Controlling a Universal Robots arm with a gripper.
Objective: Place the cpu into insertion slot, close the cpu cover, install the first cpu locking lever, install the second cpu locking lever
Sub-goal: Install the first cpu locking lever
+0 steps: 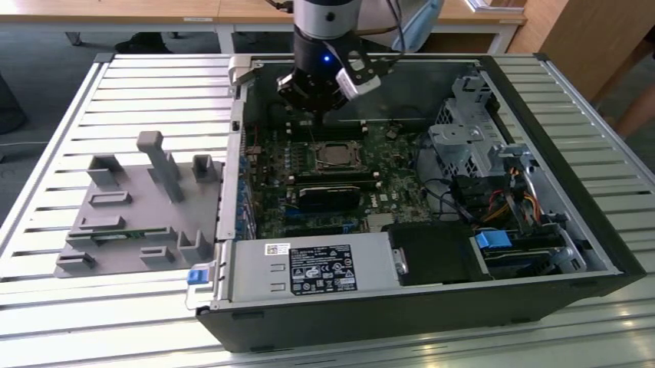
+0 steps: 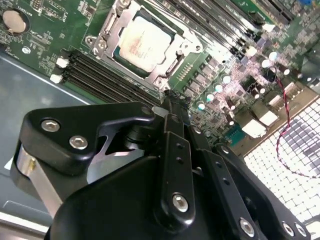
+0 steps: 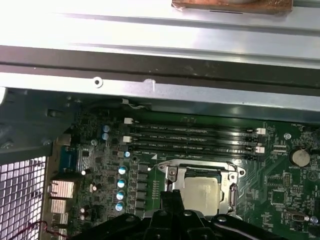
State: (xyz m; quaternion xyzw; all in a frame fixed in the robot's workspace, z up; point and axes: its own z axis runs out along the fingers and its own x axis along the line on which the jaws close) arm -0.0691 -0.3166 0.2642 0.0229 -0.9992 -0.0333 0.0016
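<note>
Second wrist view: black gripper clenched on nothing near the tan-silver square cpu in its grey metal cpu cover, where one slip could gouge the green motherboard.

Black jaws; silver screws; blue light

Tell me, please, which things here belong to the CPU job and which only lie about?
Job: cpu, seated in the insertion slot; cpu cover, framing it; gripper, nearby.
Lying about: memory slots; coin battery; grey fixture; power supply.
</note>
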